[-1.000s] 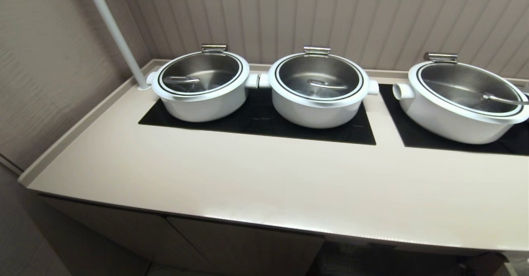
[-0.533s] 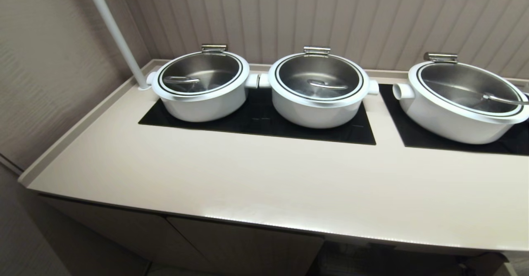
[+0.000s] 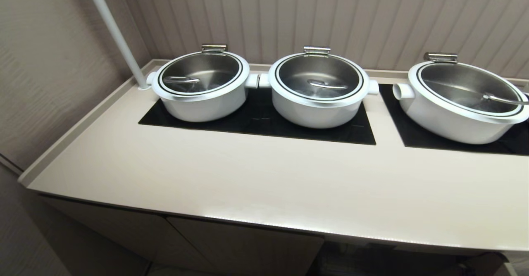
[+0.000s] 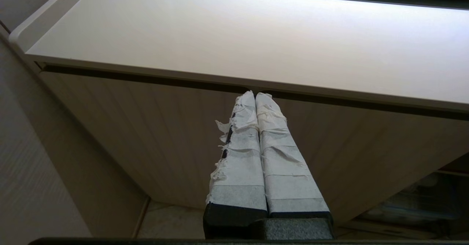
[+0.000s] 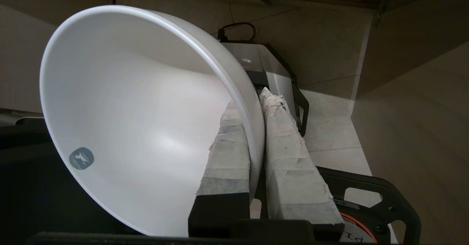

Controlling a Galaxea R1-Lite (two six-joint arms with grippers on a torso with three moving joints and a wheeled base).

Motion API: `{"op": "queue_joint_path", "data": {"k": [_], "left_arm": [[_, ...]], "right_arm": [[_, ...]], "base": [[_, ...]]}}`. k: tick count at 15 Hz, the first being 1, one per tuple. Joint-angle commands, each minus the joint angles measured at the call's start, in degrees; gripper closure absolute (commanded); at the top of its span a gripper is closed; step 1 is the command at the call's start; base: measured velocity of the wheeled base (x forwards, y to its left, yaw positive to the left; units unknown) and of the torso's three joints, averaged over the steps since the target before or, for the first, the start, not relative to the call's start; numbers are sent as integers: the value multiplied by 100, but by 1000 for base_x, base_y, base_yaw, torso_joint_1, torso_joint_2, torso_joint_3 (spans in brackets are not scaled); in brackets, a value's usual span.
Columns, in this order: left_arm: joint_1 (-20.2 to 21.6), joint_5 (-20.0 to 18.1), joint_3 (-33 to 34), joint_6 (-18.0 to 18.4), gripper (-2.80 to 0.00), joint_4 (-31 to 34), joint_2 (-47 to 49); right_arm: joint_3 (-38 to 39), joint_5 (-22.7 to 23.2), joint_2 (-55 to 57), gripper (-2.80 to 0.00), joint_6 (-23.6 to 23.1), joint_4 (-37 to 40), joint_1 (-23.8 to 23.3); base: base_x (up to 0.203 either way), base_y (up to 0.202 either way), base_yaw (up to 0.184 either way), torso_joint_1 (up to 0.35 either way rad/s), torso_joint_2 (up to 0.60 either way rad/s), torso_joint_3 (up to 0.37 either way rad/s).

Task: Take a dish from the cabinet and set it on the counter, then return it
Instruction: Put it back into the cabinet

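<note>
The right gripper (image 5: 253, 107) is pinching the rim of the dish (image 5: 139, 116), one finger inside, one outside; the dish is hanging tilted below the counter (image 3: 264, 185). The left gripper (image 4: 255, 98) is staying pressed shut, empty, before the cabinet (image 4: 154, 135). On the counter, three lidded pots (image 3: 318, 90) are sitting on black panels (image 3: 256, 121). The cabinet interior can't be read.

Both hands share one build. The left hand (image 4: 255, 95) has two long tapering fingers (image 4: 240, 157) wrapped in frayed white tape over black bases. The right hand (image 5: 253, 98) has identical taped fingers (image 5: 289, 157), speckled grey, on black mounts.
</note>
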Motion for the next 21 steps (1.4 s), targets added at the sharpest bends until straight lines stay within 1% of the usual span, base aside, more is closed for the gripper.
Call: {"op": "queue_joint_path", "data": {"k": [1,6,21], "left_arm": [[1,6,1,-3,0,-2,-2],[1,6,1,-3,0,-2,-2],[1,5,1,-3,0,-2,-2]], "right_arm": [[-31,18,-18,0,4,5,-74],[-212,18,7,0,23,29,-74],[-74,44,35,0,20,-4,-153]], "base": [[0,0,0,0,0,0],[0,0,0,0,0,0],[0,0,0,0,0,0]]}}
